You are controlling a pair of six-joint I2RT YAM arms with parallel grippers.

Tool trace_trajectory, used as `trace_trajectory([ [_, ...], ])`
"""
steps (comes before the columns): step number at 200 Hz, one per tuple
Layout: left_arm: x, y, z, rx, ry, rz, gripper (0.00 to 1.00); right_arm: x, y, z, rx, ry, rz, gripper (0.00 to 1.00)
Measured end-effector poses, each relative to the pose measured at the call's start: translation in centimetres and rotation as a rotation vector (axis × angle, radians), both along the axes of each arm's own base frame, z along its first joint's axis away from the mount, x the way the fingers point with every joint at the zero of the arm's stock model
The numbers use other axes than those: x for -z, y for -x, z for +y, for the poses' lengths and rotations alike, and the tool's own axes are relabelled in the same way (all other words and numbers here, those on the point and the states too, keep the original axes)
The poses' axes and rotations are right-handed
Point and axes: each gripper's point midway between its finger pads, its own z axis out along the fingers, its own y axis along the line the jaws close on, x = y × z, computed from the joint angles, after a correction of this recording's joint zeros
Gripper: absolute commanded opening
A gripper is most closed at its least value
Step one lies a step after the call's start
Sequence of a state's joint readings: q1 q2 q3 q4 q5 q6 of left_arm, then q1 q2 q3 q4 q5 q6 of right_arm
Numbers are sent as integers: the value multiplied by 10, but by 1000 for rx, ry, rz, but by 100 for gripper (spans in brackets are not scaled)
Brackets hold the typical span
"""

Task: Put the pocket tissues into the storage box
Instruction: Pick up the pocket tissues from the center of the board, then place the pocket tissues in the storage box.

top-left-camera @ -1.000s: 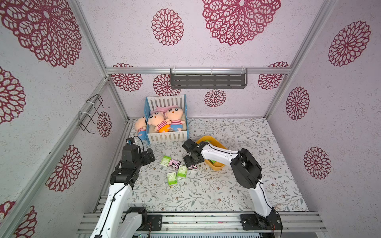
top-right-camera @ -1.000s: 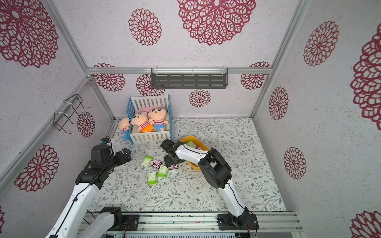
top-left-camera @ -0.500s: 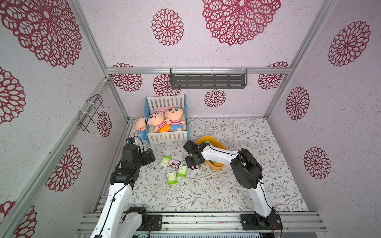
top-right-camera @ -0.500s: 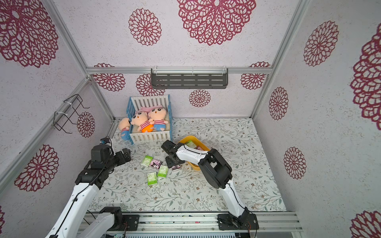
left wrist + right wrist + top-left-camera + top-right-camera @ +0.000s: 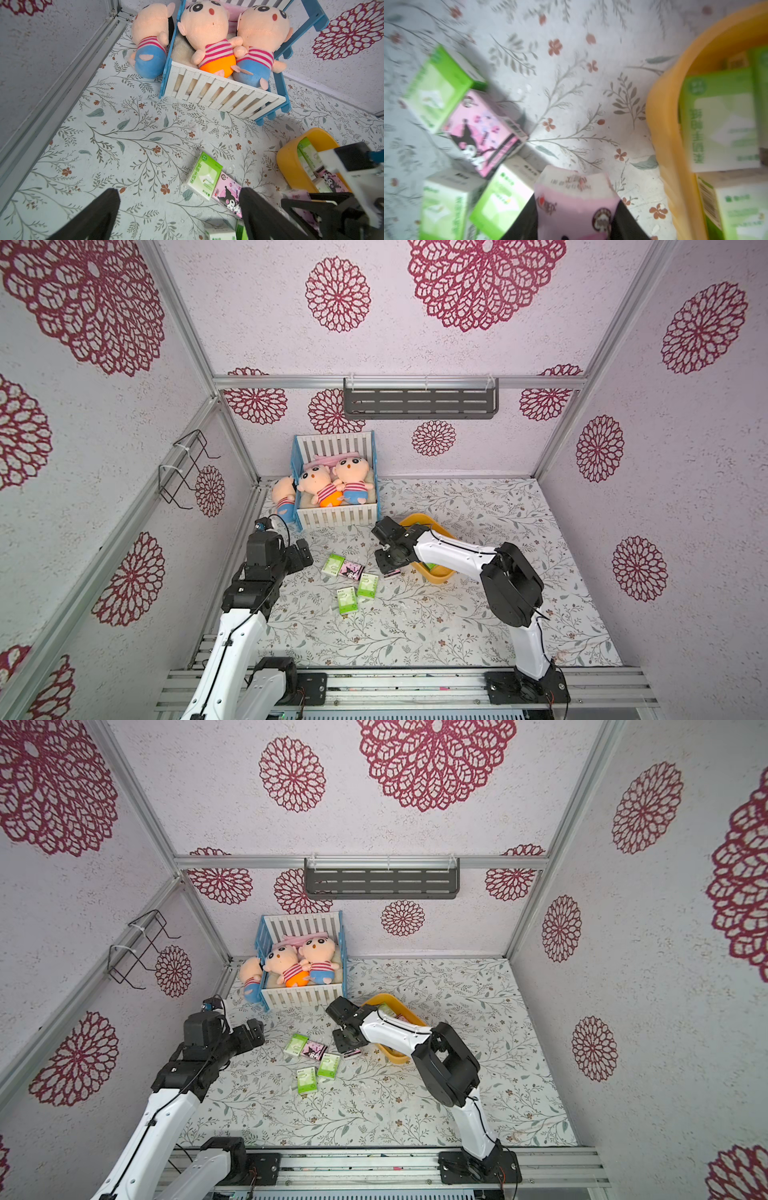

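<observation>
Your right gripper (image 5: 576, 209) has its black fingers (image 5: 522, 223) clamped on a pink tissue packet (image 5: 571, 193), one finger on each broad side. This wrist view is blurred, but you can see the packet filling the gap between them. In both top views the held packet sits low over the floral mat (image 5: 415, 626), just beside the outer wall of the yellow storage box (image 5: 436, 577). You cannot tell whether it is clear of the mat.

Inside the box you already have several packets: green-and-white boxed packets (image 5: 720, 124) and a pink boxed packet (image 5: 334, 182).

Your left gripper (image 5: 178, 190) has its fingers spread wide with nothing between them. It hovers at the left side of the mat, near the white-slatted crate of plush dolls (image 5: 336, 516), touching no packet.

Four loose packets lie on the mat between your two grippers. A green-and-white loose packet (image 5: 333, 565) touches a pink cartoon packet (image 5: 351, 570). Two more green ones, a middle green packet (image 5: 368, 585) and a front green packet (image 5: 347, 600), lie just beside each other, closer to the base rail.
</observation>
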State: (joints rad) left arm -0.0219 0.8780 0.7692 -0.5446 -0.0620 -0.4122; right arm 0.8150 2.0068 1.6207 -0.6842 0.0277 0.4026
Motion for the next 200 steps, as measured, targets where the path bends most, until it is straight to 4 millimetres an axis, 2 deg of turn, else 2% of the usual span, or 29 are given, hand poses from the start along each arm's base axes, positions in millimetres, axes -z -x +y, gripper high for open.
trace_trajectory([
  [16, 0, 0, 0, 0, 0, 0, 97, -29, -3, 1, 2, -53, -41, 46],
  [31, 0, 0, 0, 0, 0, 0, 97, -53, -10, -10, 26, -88, -75, 46],
  [43, 0, 0, 0, 0, 0, 0, 97, -65, -20, -28, 68, -103, -97, 46],
  [60, 0, 0, 0, 0, 0, 0, 97, -68, -39, -72, 157, -85, -111, 46],
  [87, 0, 0, 0, 0, 0, 0, 97, -47, -60, -142, 300, 2, -93, 46],
  [106, 0, 0, 0, 0, 0, 0, 97, -26, -57, -170, 347, 62, -53, 47],
  [164, 0, 0, 0, 2, 0, 0, 97, 24, -30, -194, 341, 164, 28, 47],
  [200, 0, 0, -1, 2, 0, 0, 97, 34, -28, -203, 355, 182, 36, 48],
])
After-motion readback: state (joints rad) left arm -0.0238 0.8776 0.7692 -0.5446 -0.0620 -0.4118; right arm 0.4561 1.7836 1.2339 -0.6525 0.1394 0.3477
